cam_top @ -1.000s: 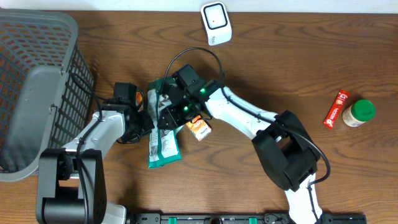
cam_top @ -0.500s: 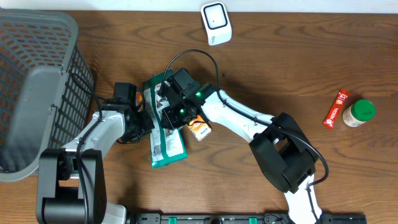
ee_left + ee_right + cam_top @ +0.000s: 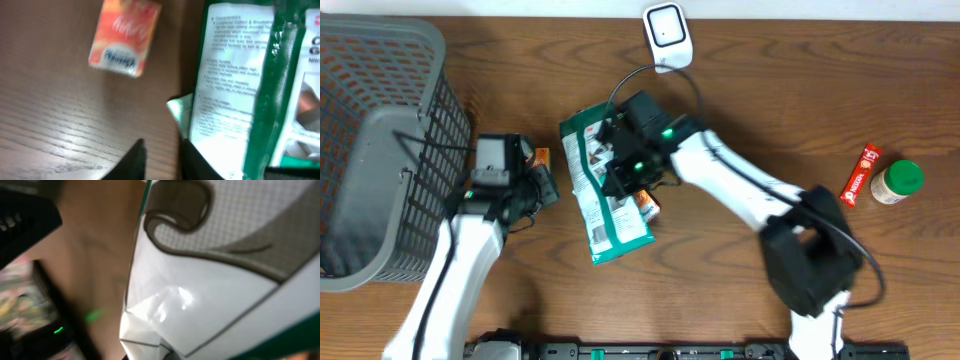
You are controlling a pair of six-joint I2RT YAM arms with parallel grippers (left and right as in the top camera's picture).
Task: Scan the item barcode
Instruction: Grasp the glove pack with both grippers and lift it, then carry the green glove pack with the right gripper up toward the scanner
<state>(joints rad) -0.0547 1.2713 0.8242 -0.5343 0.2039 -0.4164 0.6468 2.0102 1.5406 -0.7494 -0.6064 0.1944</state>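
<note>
The pouch [image 3: 607, 215] is a flat green-and-white packet with fine print on its white panel. It is near the table's middle, with its long axis running from 11 to 5 o'clock. The scanner [image 3: 667, 37], a small white box with a dark window, sits at the table's 12 o'clock edge, well apart.

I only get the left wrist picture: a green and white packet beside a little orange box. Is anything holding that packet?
Observer: Yes. From overhead, the right claw is shut on the green and white plastic packet, around its upper half.
Operator: Where would it get scanned?
Observer: Probably at the small white rounded device with a dark window. It lies just beyond the packet's far end, apart from it.
</note>
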